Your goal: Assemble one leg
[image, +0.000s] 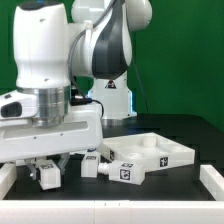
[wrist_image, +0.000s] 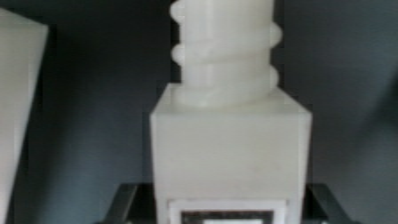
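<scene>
At nine o'clock from the white tabletop (image: 160,152) in the exterior view, the leg (wrist_image: 228,140) is closely flanked by the gripper (wrist_image: 226,203); it is clamped. Threads bare: screwing-in judged undone.

1. The black table (image: 190,128) carries everything, with white rails (image: 211,181) standing at its near corners.
2. A white square panel (image: 162,150) lies flat on it, toward the exterior view's right.
3. A white leg (image: 91,166) lies just beside the panel's near corner.
</scene>
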Controlling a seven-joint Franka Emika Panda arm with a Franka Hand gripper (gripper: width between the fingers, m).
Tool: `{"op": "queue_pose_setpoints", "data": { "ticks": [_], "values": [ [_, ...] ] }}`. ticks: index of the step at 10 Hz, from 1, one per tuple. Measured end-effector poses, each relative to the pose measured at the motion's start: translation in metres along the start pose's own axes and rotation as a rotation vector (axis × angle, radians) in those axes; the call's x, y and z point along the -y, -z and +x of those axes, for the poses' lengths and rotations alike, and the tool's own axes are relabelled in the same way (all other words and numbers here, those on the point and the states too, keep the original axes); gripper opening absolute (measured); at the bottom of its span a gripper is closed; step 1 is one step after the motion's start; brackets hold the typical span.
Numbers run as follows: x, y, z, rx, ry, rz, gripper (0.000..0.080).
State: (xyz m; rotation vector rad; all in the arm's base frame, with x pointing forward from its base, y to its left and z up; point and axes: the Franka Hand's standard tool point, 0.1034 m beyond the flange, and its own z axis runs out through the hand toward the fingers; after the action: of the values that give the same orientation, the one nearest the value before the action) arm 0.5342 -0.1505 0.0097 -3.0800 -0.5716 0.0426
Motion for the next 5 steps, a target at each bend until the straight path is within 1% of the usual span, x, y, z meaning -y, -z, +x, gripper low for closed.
{"op": "queue_pose_setpoints", "data": {
  "ticks": [2,3,4,5],
  "values": [
    [0.0019,-0.0005,-0.0001,0.003,0.002,0.002,0.0264],
    [0.0019,-0.0007,-0.0002,0.003,0.002,0.003,0.0331],
    [0.0020,-0.0007,-0.0001,0.003,0.002,0.003,0.0466],
    [0.0025,0.0000,0.0008,0.004,0.004,0.002,0.0466]
  ]
}}
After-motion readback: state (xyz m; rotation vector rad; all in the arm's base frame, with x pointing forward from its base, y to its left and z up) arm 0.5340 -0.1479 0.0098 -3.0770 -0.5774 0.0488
